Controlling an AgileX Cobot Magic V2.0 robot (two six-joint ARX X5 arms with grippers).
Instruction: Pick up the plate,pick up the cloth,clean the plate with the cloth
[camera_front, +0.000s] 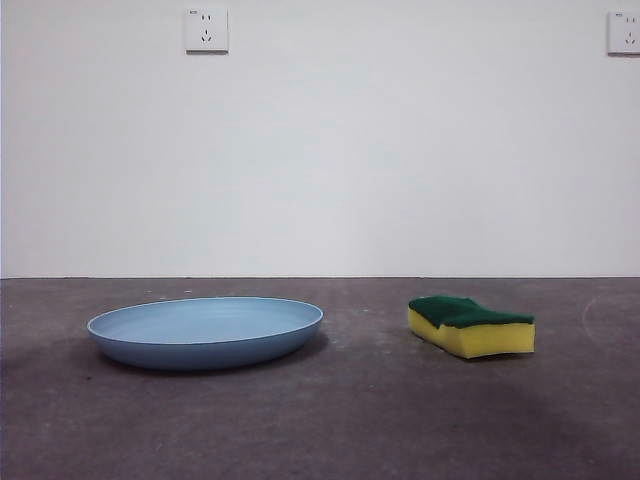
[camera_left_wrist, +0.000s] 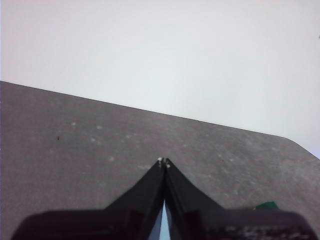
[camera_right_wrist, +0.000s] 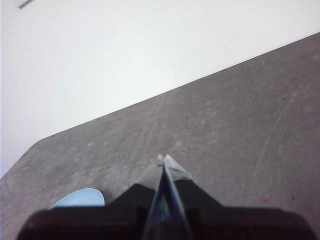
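The light-blue plate (camera_front: 205, 331) lies flat on the dark grey table (camera_front: 340, 420) at the left. The cloth, a yellow sponge with a green top (camera_front: 470, 325), lies to its right, apart from it. My left gripper (camera_left_wrist: 164, 161) is shut and empty, held above the table; a sliver of blue shows between its jaws and a green corner of the sponge (camera_left_wrist: 266, 205) shows beside them. My right gripper (camera_right_wrist: 163, 159) is shut and empty above the table; an edge of the plate (camera_right_wrist: 80, 198) shows beside it. Neither gripper shows in the front view.
A white wall stands behind the table with two sockets, one (camera_front: 206, 30) at upper left and one (camera_front: 624, 32) at upper right. The table's far edge (camera_front: 320, 278) runs along the wall.
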